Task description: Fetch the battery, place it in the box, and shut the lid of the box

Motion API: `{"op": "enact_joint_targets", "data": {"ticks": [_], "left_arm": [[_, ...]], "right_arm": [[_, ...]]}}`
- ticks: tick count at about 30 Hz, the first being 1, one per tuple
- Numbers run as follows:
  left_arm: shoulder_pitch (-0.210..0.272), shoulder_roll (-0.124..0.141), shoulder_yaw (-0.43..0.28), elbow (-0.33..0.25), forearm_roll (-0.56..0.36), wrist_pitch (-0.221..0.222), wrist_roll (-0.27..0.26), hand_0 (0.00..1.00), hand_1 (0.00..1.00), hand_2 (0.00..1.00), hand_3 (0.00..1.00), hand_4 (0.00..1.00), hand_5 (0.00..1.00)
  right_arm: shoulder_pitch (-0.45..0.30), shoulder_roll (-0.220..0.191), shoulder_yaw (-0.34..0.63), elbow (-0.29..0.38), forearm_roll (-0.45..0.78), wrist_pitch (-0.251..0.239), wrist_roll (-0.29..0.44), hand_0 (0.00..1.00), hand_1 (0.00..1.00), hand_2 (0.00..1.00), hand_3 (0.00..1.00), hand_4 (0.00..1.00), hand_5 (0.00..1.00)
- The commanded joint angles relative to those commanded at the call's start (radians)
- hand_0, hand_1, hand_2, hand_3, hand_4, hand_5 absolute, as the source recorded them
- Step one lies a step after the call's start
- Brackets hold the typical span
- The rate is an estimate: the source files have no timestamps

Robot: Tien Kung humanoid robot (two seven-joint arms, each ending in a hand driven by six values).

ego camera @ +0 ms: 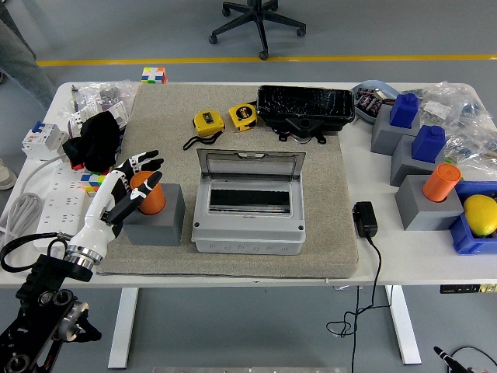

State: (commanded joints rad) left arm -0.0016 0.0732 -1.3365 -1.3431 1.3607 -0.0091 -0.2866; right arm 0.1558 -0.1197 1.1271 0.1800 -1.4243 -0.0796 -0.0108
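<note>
The left hand (130,185) reaches in from seven o'clock, its fingers spread around the orange battery (148,194) that stands upright in a grey block (159,217) on the mat (326,194). Just to three o'clock of the block sits the grey box (247,214) with its lid (250,165) raised at its twelve o'clock edge. Two yellow tape measures (225,118) and a black case (305,103) lie toward twelve o'clock, and a second orange battery (440,182) stands at three o'clock on the white table (404,256).

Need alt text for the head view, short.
The robot's left hand reaches around an orange battery standing in a grey holder on a beige mat, fingers spread, not clearly gripping. Beside it to the right sits a grey box with its lid raised.
</note>
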Motion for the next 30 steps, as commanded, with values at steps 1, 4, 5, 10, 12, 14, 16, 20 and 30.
{"op": "enact_joint_targets", "data": {"ticks": [1,4,5,10,12,14,16,20,30], "left_arm": [[0.000,0.000,0.001,-0.001,0.005,0.002,0.001,0.726,0.812,0.789,0.813,0.998,0.463],[-0.001,-0.002,0.005,-0.004,0.015,0.010,0.000,0.720,0.806,0.782,0.817,0.998,0.371],[-0.002,-0.002,0.007,-0.004,0.015,0.012,-0.001,0.720,0.806,0.782,0.817,0.998,0.371],[-0.010,-0.004,0.013,0.000,0.023,0.035,-0.004,0.720,0.804,0.774,0.800,0.998,0.353],[-0.015,-0.005,0.013,0.003,0.030,0.042,-0.004,0.720,0.804,0.774,0.800,0.998,0.353],[-0.020,-0.006,0.013,0.009,0.031,0.050,-0.006,0.750,0.821,0.771,0.791,0.998,0.344],[-0.024,-0.010,0.012,0.018,0.035,0.057,-0.008,0.750,0.821,0.771,0.791,0.998,0.344],[-0.028,-0.017,0.015,0.029,0.042,0.066,-0.010,0.762,0.823,0.760,0.767,0.998,0.339],[-0.034,-0.031,0.023,0.042,0.046,0.081,-0.015,0.764,0.820,0.748,0.760,0.998,0.340]], "right_arm": [[0.000,0.000,0.001,0.000,-0.001,0.000,0.000,0.854,0.785,0.768,0.836,0.998,0.998],[0.000,0.001,-0.001,0.000,0.004,-0.001,0.001,0.854,0.786,0.767,0.837,0.998,0.998],[0.000,0.001,0.000,0.000,0.003,-0.001,0.001,0.854,0.786,0.767,0.837,0.998,0.998],[0.002,0.002,0.008,0.000,-0.001,0.000,0.001,0.854,0.786,0.767,0.836,0.998,0.998],[0.003,0.002,0.008,0.000,0.001,-0.001,0.002,0.854,0.786,0.767,0.836,0.998,0.998],[0.005,0.002,0.010,0.000,0.001,-0.001,0.002,0.854,0.786,0.767,0.837,0.998,0.998],[0.005,0.002,0.015,0.000,-0.001,-0.001,0.003,0.854,0.786,0.767,0.837,0.998,0.998],[0.005,0.001,0.024,0.000,-0.007,-0.001,0.002,0.853,0.785,0.767,0.837,0.998,0.998],[0.006,0.005,0.023,0.000,-0.001,-0.001,0.004,0.853,0.785,0.767,0.837,0.998,0.998]]}}
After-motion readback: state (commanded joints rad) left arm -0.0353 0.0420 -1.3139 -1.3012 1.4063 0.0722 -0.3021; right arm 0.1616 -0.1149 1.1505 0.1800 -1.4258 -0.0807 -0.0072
